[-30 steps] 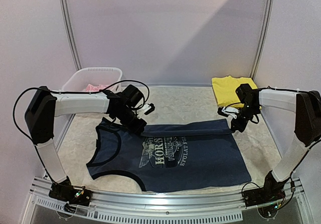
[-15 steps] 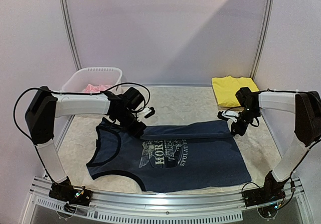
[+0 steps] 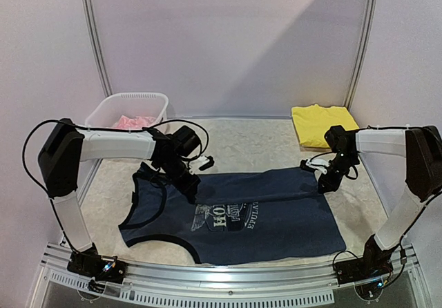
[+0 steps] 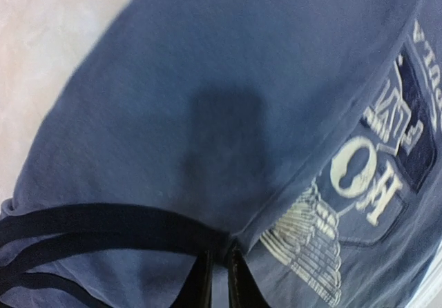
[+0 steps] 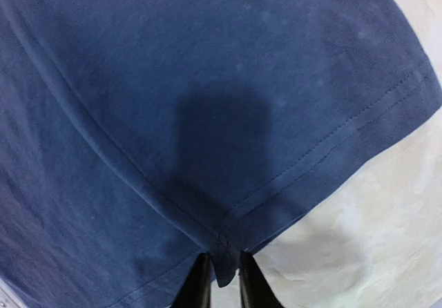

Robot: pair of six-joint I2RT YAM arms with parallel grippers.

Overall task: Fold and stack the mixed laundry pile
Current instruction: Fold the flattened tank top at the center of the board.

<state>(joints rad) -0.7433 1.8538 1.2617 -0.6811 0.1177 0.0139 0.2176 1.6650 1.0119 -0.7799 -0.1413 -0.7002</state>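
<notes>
One navy tank top [image 3: 262,215] with a white printed crest lies spread on the desk [image 3: 242,142] between the two claws, its far side doubled over toward the near edge so that the folded layer covers the top of the print; the left claw [image 3: 193,189] stands at the left end of that fold, just beside the dark-bound straps, and the right claw [image 3: 322,184] at the right end; each is narrowed to a slit with the cloth's edge loose between its fingers, a stitched corner showing in the right one's gap, with pale desk just beside it; beyond the left claw a white slotted basket [image 3: 110,108] holds a pink garment [image 3: 132,122]; beyond the right claw a yellow garment [image 3: 319,123] lies folded flat, apart from the tank top.
</notes>
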